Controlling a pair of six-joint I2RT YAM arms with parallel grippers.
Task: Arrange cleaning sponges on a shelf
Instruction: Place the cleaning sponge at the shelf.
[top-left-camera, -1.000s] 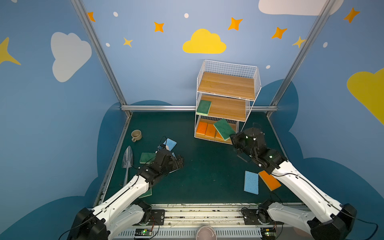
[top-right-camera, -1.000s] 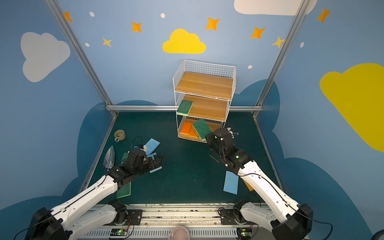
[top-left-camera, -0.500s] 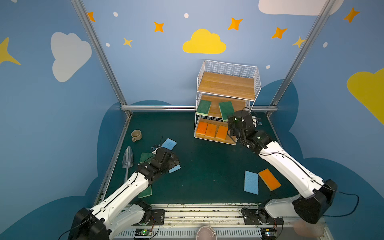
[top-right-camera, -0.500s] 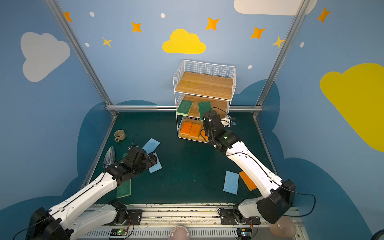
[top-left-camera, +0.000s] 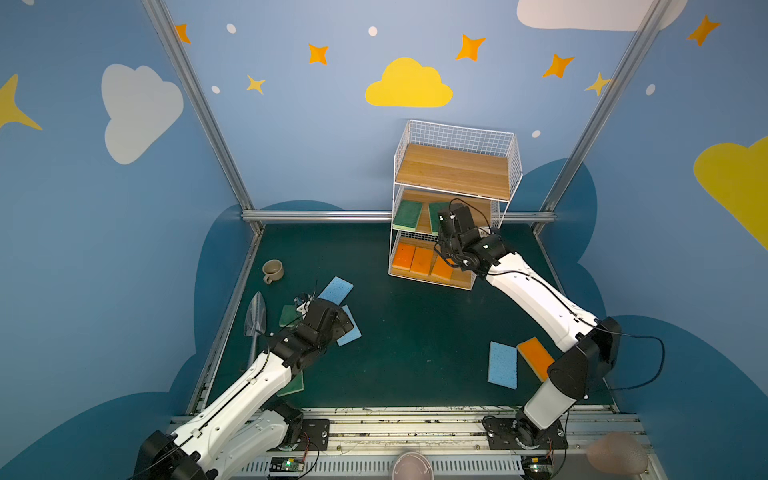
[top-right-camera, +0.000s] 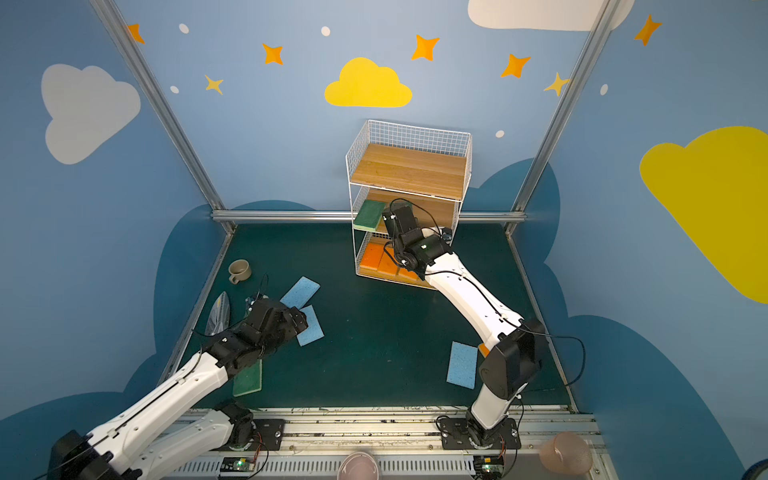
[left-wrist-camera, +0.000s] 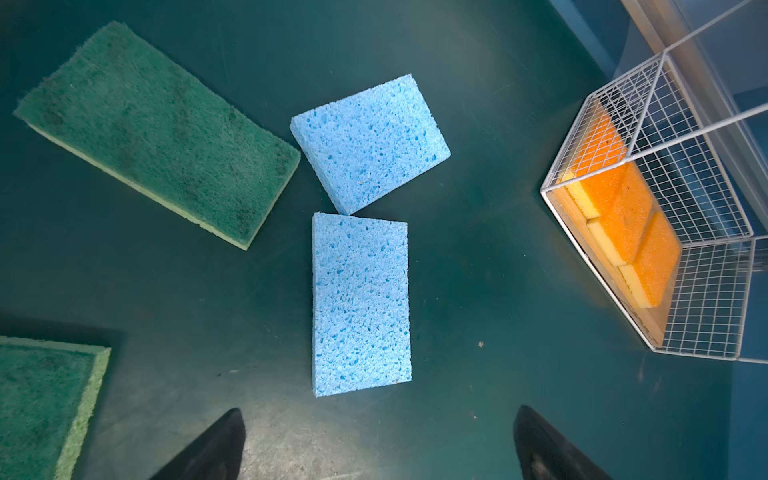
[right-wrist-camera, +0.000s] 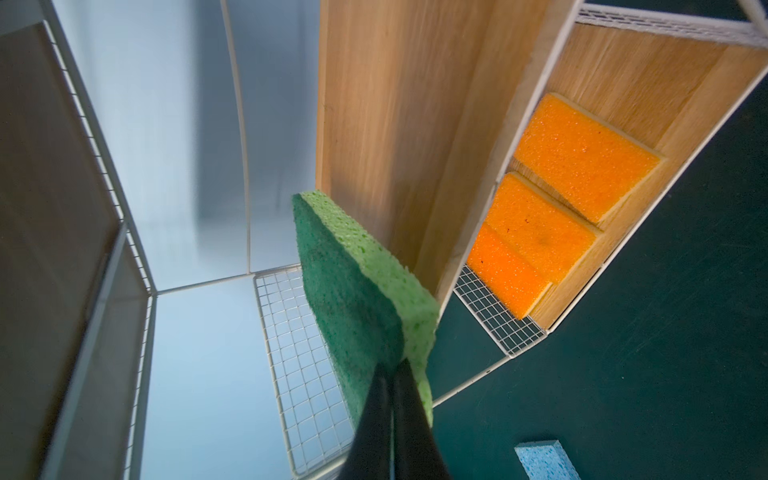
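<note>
Right gripper (right-wrist-camera: 392, 370) pinched tight on green sponge (right-wrist-camera: 353, 282): near end clamped between jaws, rest sticking out ahead, pale side facing middle board (right-wrist-camera: 395, 124) of shelf (top-left-camera: 453, 170). Contact with board: cannot tell. Orange sponges (right-wrist-camera: 582, 153) on bottom board (right-wrist-camera: 665, 83), below. Left gripper (left-wrist-camera: 379, 411) spread wide, empty, over floor (left-wrist-camera: 498, 291); blue sponge (left-wrist-camera: 360, 303) just ahead, centred between fingertips; second blue sponge (left-wrist-camera: 370, 141) beyond, touching it.

Sponges (left-wrist-camera: 360, 303): three blue (top-left-camera: 336, 289) (top-left-camera: 350, 332) (top-left-camera: 503, 365), four green (top-left-camera: 408, 215) (top-left-camera: 434, 214) (top-left-camera: 288, 316) (top-left-camera: 293, 384), four orange (top-left-camera: 404, 257) (top-left-camera: 422, 259) (top-left-camera: 441, 268) (top-left-camera: 536, 357). One mug (top-left-camera: 273, 271), trowel (top-left-camera: 254, 318), shelf (top-left-camera: 453, 172).
</note>
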